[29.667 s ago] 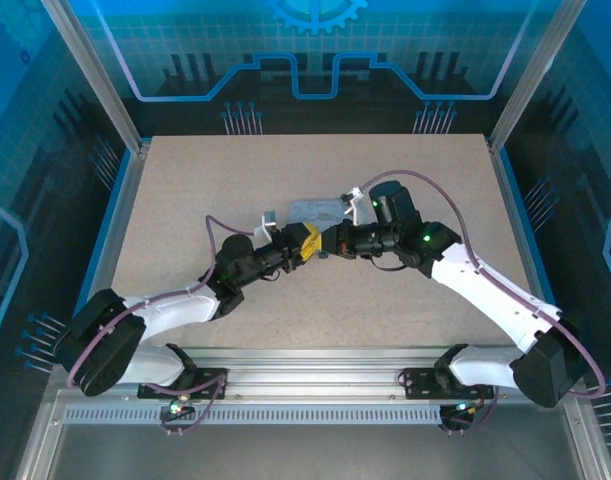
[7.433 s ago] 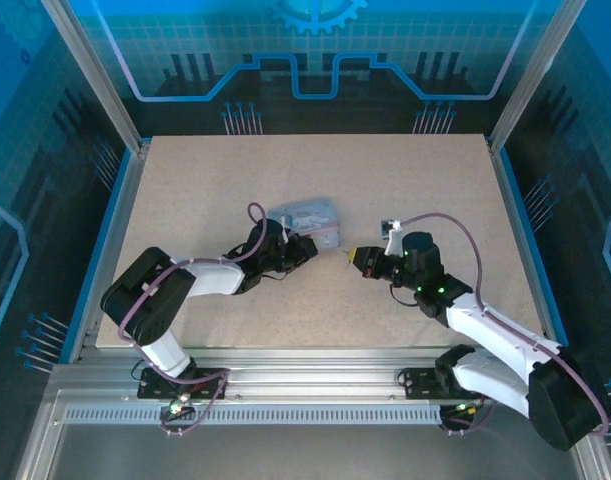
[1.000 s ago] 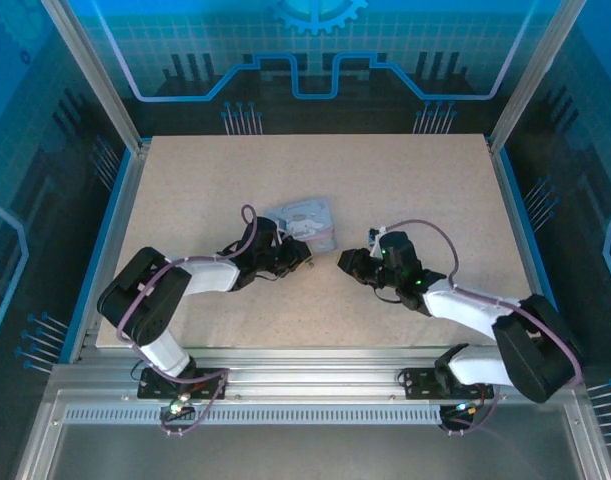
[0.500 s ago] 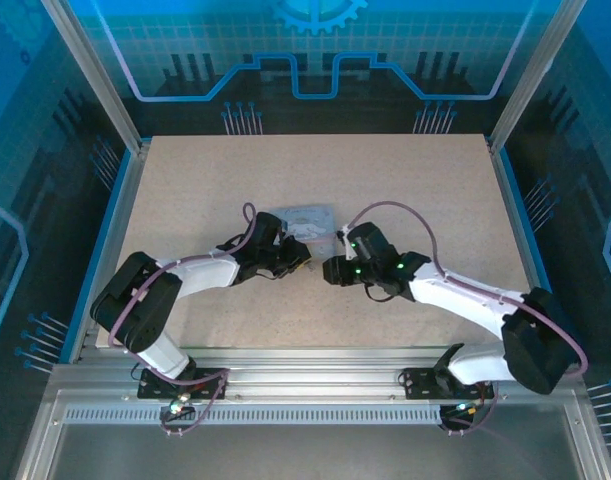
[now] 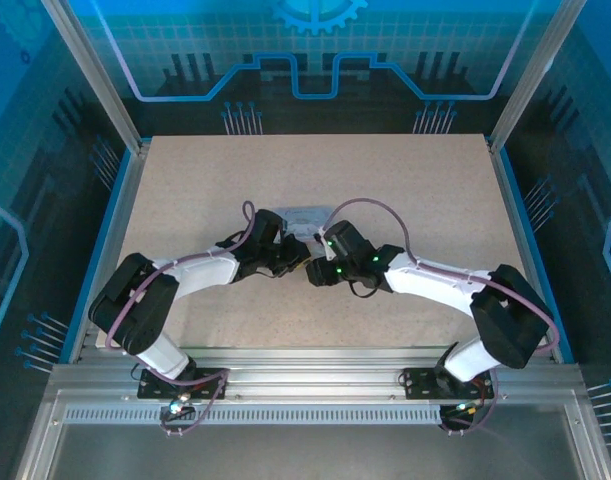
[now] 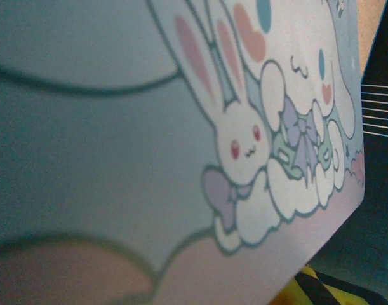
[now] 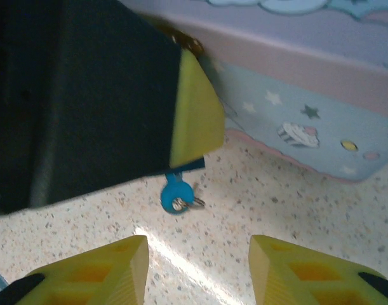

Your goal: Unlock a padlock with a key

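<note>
In the right wrist view a small bright blue round tab point(image 7: 176, 192) carrying a tiny silvery ring is held above the table by the left gripper. Its neck runs up into a dark blue edge point(image 7: 188, 166) tucked under the left gripper's black, yellow-tipped finger point(image 7: 192, 114). This is the key. My right gripper point(image 7: 197, 254) stands open just short of the tab, nothing between its fingers. From above, the left gripper point(image 5: 293, 258) and the right gripper point(image 5: 312, 274) meet nose to nose in front of the pale blue cartoon tin point(image 5: 307, 214).
The tin point(image 6: 117, 127) sits very close to the left wrist camera, its bunny lid across that view, with a yellow finger point(image 6: 308, 287) at the bottom right. The tin's side wall point(image 7: 308, 121) rises right behind the tab. Speckled tabletop point(image 5: 405, 180) lies all around.
My right arm has come down, and its gripper is close to the left gripper. The tin has shifted slightly. The left arm has come down too.
</note>
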`<state>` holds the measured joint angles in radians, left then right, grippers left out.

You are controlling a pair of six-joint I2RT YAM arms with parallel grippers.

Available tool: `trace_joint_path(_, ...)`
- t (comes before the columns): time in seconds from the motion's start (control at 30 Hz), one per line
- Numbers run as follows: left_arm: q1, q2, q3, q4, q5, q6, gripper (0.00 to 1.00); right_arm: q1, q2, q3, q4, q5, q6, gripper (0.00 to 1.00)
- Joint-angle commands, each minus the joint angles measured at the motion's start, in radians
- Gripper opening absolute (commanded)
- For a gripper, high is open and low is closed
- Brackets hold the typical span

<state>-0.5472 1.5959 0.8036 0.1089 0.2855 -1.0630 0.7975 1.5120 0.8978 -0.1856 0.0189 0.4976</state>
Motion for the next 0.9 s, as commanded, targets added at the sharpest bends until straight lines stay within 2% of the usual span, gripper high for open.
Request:
trace_joint_path(0.0, -0.007, -0.031, 0.032, 0.0, 0.016, 0.01, 0.0, 0.014, 0.015, 0.019, 0.061, -0.014, -0.017, 0.47)
trace_joint_path(0.23, -0.003, -0.034, 0.04, -0.001, 0.029, 0.006, 0.0, 0.014, 0.03, 0.01, 0.116, -0.022, -0.027, 0.43)
trace_joint_path(0.43, -0.002, -0.039, 0.04, -0.001, 0.03, 0.004, 0.0, 0.013, 0.051, 0.015, 0.117, -0.022, -0.027, 0.43)
trace_joint_path(0.7, -0.002, -0.036, 0.042, 0.002, 0.038, 0.0, 0.0, 0.012, 0.064, 0.024, 0.12, -0.016, -0.038, 0.36)
trace_joint_path(0.87, -0.002, -0.039, 0.044, -0.002, 0.038, -0.001, 0.0, 0.009, 0.078, 0.035, 0.118, -0.021, -0.04, 0.35)
